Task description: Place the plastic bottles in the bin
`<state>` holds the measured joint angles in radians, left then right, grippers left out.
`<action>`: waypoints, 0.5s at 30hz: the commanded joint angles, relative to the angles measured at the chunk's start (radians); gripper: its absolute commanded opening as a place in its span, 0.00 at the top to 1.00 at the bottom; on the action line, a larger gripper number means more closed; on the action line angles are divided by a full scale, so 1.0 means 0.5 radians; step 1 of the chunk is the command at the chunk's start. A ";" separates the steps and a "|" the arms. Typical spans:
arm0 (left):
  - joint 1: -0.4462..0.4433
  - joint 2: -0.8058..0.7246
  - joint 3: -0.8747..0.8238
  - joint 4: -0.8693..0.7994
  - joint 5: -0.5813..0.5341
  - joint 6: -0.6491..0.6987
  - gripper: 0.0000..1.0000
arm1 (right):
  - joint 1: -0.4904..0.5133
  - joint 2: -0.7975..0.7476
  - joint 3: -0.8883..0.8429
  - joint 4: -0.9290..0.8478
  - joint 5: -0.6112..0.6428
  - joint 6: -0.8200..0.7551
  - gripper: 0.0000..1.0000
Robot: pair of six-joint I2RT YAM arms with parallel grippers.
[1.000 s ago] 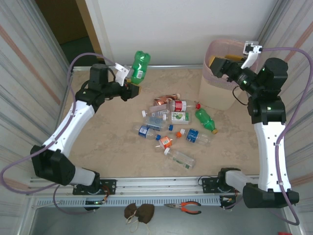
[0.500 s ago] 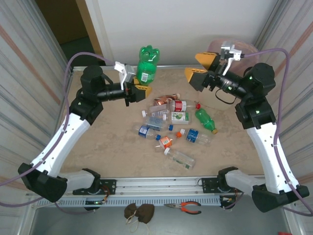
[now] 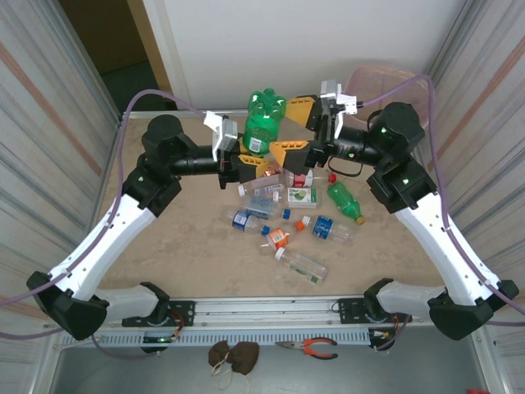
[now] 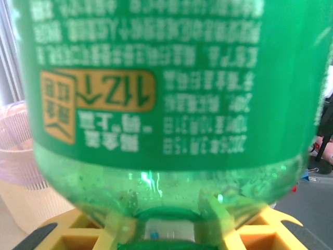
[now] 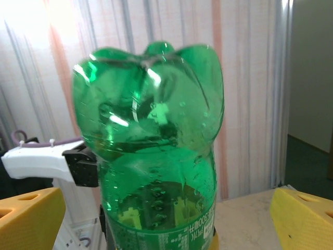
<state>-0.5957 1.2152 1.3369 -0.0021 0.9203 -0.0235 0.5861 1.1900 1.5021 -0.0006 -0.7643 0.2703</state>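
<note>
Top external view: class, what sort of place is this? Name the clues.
Probably a robot test cell, not a home: a left arm and right arm bolted at a table's near edge, ribbed panels closing in the sides, and plastic bottles strewn near a bin.

Green bottle [image 3: 264, 123]: translucent green plastic, darker green label, white print, orange-yellow box on the label in my left wrist view. My left end effector [image 3: 244, 158]: yellow-orange fingers, black body. My right end effector [image 3: 293, 130]: same yellow. My arms [image 3: 123, 213]: white links, black joints. Cables [image 3: 164, 97]: purple. Bin [image 3: 392, 78]: pink liner, beige perforated wall. Surface [image 3: 189, 238]: beige, marbled. Loose ones: second green bottle [image 3: 344, 201], red-label bottle [image 3: 302, 176], blue-label bottle [image 3: 324, 227], orange-label bottle [image 3: 277, 238], clear bottle [image 3: 302, 264]. Pliers [image 3: 308, 349]: orange-red handles. Side walls [image 3: 41, 123]: grey-white stripes, pale orange bands.
</note>
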 commanded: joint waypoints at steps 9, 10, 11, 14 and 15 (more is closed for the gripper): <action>-0.076 -0.002 0.089 0.131 0.027 -0.019 0.75 | 0.101 0.058 0.084 0.071 -0.048 -0.132 0.12; -0.078 0.002 0.090 0.139 0.025 -0.025 0.75 | 0.101 0.059 0.089 0.072 -0.047 -0.133 0.14; -0.079 0.007 0.091 0.142 0.019 -0.032 0.75 | 0.104 0.063 0.096 0.075 -0.043 -0.133 0.16; -0.090 0.015 0.102 0.142 0.019 -0.038 0.75 | 0.104 0.056 0.102 0.071 -0.039 -0.132 0.22; -0.088 0.014 0.103 0.142 0.019 -0.038 0.75 | 0.103 0.053 0.100 0.072 -0.042 -0.136 0.24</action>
<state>-0.6289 1.2243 1.3464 0.0277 0.9169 -0.0326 0.6304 1.2236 1.5192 0.0025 -0.7719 0.2226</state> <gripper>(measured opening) 0.337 0.771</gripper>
